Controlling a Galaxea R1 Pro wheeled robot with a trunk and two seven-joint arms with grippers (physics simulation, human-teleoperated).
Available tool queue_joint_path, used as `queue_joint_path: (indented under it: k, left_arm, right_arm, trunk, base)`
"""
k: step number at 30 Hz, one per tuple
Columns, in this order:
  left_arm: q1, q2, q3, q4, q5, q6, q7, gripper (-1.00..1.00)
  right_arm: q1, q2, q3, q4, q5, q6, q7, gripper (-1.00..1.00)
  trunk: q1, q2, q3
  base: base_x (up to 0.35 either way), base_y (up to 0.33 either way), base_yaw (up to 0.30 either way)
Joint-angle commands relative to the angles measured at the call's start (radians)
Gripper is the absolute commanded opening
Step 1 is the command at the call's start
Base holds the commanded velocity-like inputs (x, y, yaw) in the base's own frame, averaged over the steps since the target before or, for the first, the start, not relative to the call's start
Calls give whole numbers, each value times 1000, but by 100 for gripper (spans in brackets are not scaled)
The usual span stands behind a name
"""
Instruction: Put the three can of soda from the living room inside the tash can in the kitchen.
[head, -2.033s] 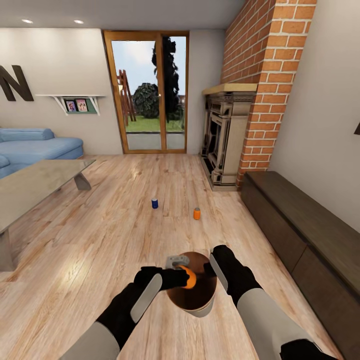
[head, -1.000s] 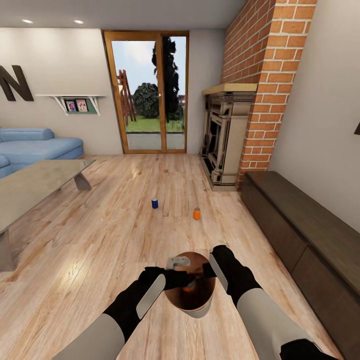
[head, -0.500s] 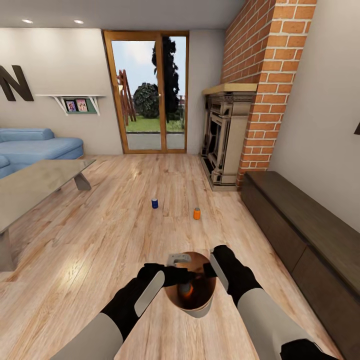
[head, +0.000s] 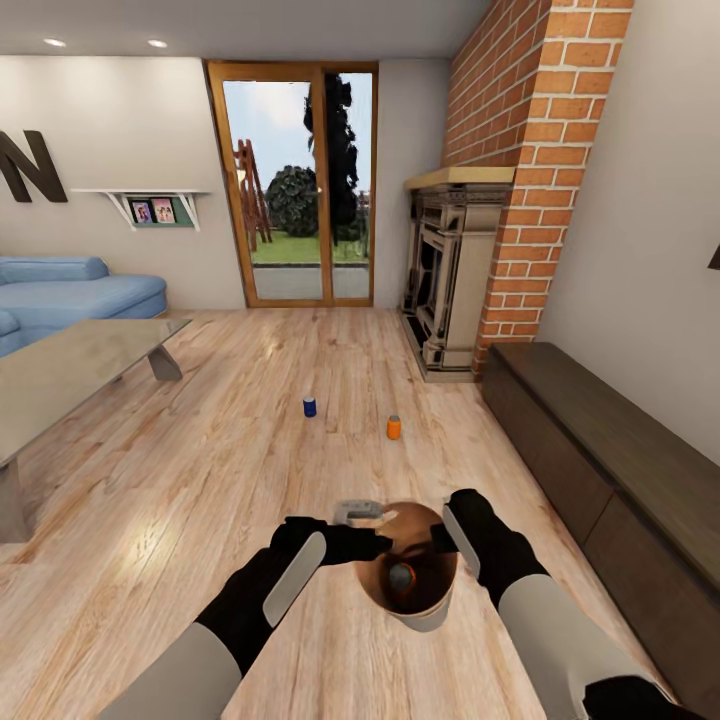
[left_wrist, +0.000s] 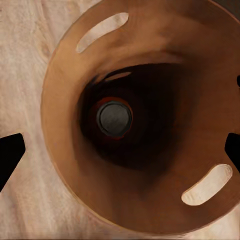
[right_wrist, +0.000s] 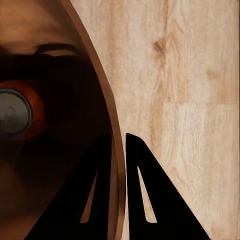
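The tash can (head: 425, 618) hangs just above the floor, and my right gripper (head: 441, 540) is shut on its rim, one finger inside and one outside (right_wrist: 107, 192). An orange can of soda (head: 402, 576) stands upright at the bin's bottom, silver top up (left_wrist: 114, 117), also visible past the rim (right_wrist: 14, 114). My left gripper (head: 372, 546) hovers open over the bin's left edge, holding nothing, its fingertips (left_wrist: 10, 156) wide apart over the brown inside wall (left_wrist: 165, 45). On the floor ahead stand a dark blue can (head: 309, 406) and another orange can (head: 394, 427).
This is the living room. A glass coffee table (head: 70, 370) and blue sofa (head: 70, 295) are at left. The brick fireplace (head: 445, 280) and a low dark cabinet (head: 610, 450) line the right wall. Glass doors (head: 300, 180) are straight ahead across open plank floor.
The orange can left my left gripper and dropped to the bin's bottom. My left gripper opened. The right arm shifted the bin slightly right.
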Motion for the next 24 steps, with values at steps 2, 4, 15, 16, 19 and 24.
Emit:
queue_joint_path:
  k: [2, 4, 15, 16, 19, 24]
  left_arm:
    - [0, 8, 1, -1, 0, 3, 0, 100]
    - [0, 17, 2, 0, 0, 6, -2, 100]
    - [-3, 132, 5, 1, 2, 26, -6, 100]
    - [-3, 142, 5, 1, 2, 29, -7, 100]
    - [-3, 175, 6, 5, 2, 36, -9, 100]
    - [-5, 195, 6, 34, 0, 39, 0, 100]
  right_arm:
    - [-1, -9, -1, -1, -3, -1, 4, -100]
    - [-1, -18, -1, -1, -3, -1, 4, -100]
    - [-3, -50, -3, -4, -5, -2, 33, -100]
    - [-3, -52, -3, -4, -5, -2, 46, -100]
    - [-8, -75, -3, -4, -5, -2, 106, -100]
    - [-13, -121, -4, -3, -6, -2, 218, -100]
  trunk:
    - [0, 0, 0]
    - [0, 0, 0]
    - [0, 0, 0]
    - [0, 0, 0]
    - [0, 0, 0]
    - [0, 0, 0]
  base:
    - [0, 0, 0]
    - [0, 0, 0]
    - [0, 0, 0]
    - [0, 0, 0]
    - [0, 0, 0]
    - [0, 0, 0]
